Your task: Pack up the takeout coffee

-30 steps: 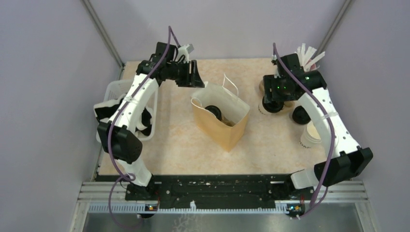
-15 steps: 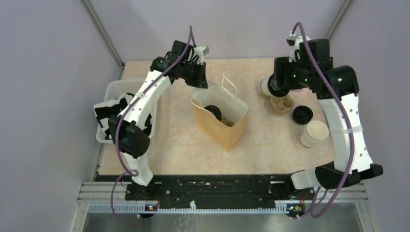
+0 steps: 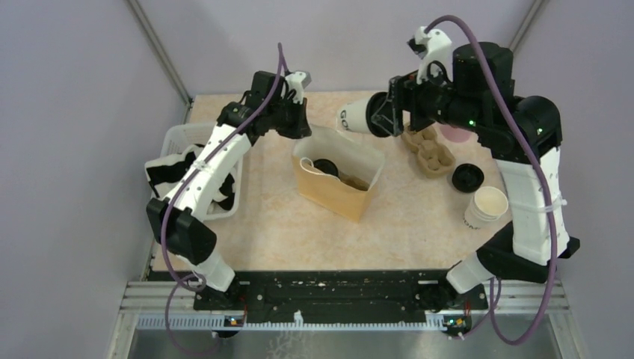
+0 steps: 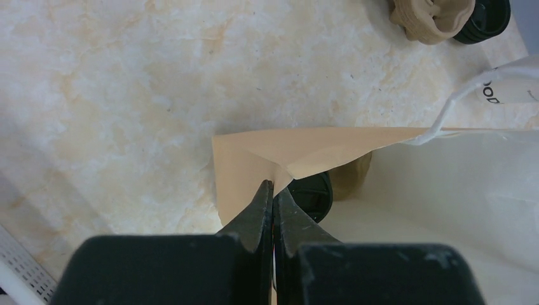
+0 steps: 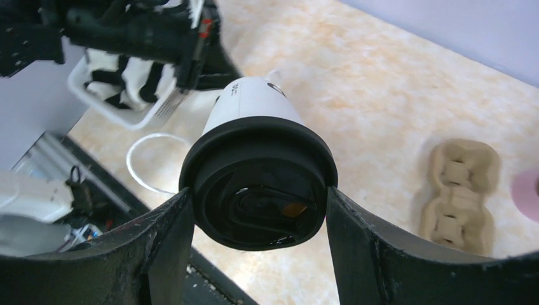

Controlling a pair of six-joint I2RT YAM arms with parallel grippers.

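Observation:
A brown paper bag (image 3: 336, 187) stands open mid-table, and one takeout coffee with a black lid (image 3: 327, 166) sits inside it. My left gripper (image 3: 297, 129) is shut on the bag's far-left rim; in the left wrist view its tips (image 4: 273, 188) pinch the paper edge (image 4: 305, 145) just above that lid (image 4: 313, 194). My right gripper (image 3: 385, 116) holds a second takeout coffee (image 3: 357, 120) on its side in the air, just above and right of the bag's mouth. In the right wrist view the fingers clamp its black lid (image 5: 257, 181) from both sides.
A cardboard cup carrier (image 3: 430, 149), a loose black lid (image 3: 467, 177) and a lidless white cup (image 3: 484, 206) lie at the right. A pink cup (image 3: 452, 133) is mostly hidden behind my right arm. A white basket (image 3: 179, 138) with black-and-white cloth sits at the left edge.
My left gripper has closed on the bag's rim. My right arm has lifted the coffee from the carrier area and swung it left toward the bag, tipping it sideways.

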